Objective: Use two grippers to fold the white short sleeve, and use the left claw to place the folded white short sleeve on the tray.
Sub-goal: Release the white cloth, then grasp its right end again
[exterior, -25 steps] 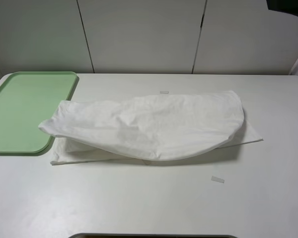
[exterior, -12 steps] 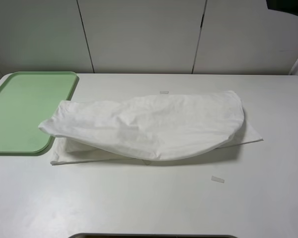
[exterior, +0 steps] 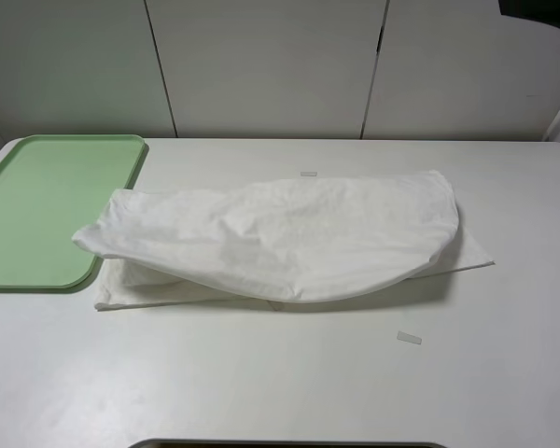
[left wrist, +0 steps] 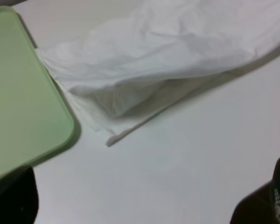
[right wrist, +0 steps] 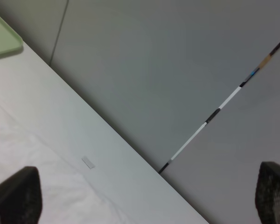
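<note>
**White short sleeve folded beside the tray, both grippers spread**

The white short sleeve (exterior: 280,238) lies folded lengthwise on the table (exterior: 261,392). It stretches away from the tray (exterior: 37,205), and one end laps over the tray's long rim near a rounded corner. Its wrinkled upper layer bulges above a flatter lower one. The left claw (left wrist: 140,203) hovers over bare table close to that tray corner, fingers wide apart and empty. The right gripper (right wrist: 142,196), well apart from the tray, is likewise spread and empty. One tape strip (exterior: 409,337) lies far from the tray.

Both sets of jaws stood wide apart.
The black two-fingered left gripper (left wrist: 139,200) and the black two-fingered right gripper (right wrist: 143,193) each hung spread, gripping nothing.
</note>
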